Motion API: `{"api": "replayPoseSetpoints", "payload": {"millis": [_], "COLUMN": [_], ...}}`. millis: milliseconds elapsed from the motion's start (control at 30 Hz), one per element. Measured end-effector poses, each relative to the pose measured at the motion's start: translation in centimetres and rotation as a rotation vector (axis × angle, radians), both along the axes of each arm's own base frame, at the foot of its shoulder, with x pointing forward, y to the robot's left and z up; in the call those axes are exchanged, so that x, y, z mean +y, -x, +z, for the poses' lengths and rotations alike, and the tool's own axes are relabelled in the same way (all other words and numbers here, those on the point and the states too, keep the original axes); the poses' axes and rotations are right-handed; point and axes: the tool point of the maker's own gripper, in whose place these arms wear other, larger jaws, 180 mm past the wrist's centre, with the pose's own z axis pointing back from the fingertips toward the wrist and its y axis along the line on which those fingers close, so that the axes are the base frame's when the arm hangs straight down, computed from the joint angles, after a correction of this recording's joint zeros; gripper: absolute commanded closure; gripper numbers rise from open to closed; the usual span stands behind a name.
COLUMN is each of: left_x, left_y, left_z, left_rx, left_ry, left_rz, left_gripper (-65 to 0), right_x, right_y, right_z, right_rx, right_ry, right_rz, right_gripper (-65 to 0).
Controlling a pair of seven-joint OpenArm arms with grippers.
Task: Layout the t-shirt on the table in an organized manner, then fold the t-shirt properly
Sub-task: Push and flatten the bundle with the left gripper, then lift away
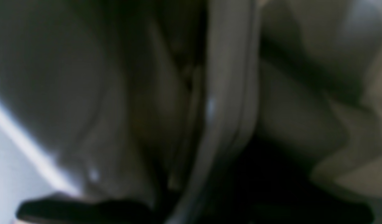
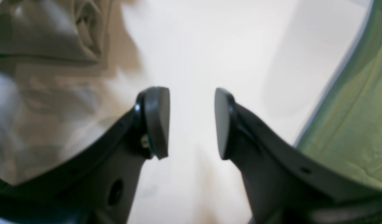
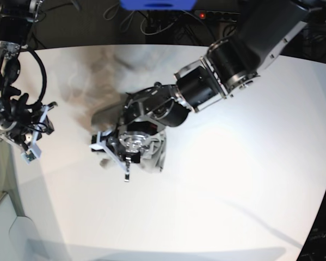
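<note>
I'm seeing the shirt [image 3: 152, 155] bunched in a heap near the table [image 3: 233, 179] centre, mostly hidden under the L arm. L gripper [image 3: 127, 166] is pressing down into the heap; L wrist cam is showing only blurred cloth folds right up against the lens, and I'm reading its jaws as clenched on shirt fabric. R gripper [image 2: 191, 123] is hanging over bare table by the near-left edge, well apart from the heap, jaws parted w/ nothing between the pads [image 2: 158, 121].
</note>
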Motion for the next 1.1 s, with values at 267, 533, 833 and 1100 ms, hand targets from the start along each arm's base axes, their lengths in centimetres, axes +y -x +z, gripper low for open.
{"api": "replayPoseSetpoints", "payload": {"millis": [267,533,833,1100], "left_x": [1.1,1.4,3.2,3.8], "left_y": [-1.3,-2.8,-4.6,-5.7], "left_z": [0.8,2.7,3.7,4.8], "left_rx": [0.010,-0.007,0.006,-0.012], "left_ry": [0.057,0.119,0.187,0.196], "left_rz": [0.086,0.135,0.235,0.261], "left_gripper": [-36.2,-65.0,-65.0,-65.0], "right_x": [0.1,0.2,0.5,1.4], "right_y": [0.0,-0.1,-0.2,-0.3], "right_z": [-0.1,0.0,0.0,-0.2], "right_rx": [0.002,-0.001,-0.005,-0.009], "right_ry": [0.000,-0.002,-0.013,-0.039], "right_rz": [0.003,0.003,0.004,0.009], "right_gripper": [-25.0,-25.1,-25.1,-25.1]}}
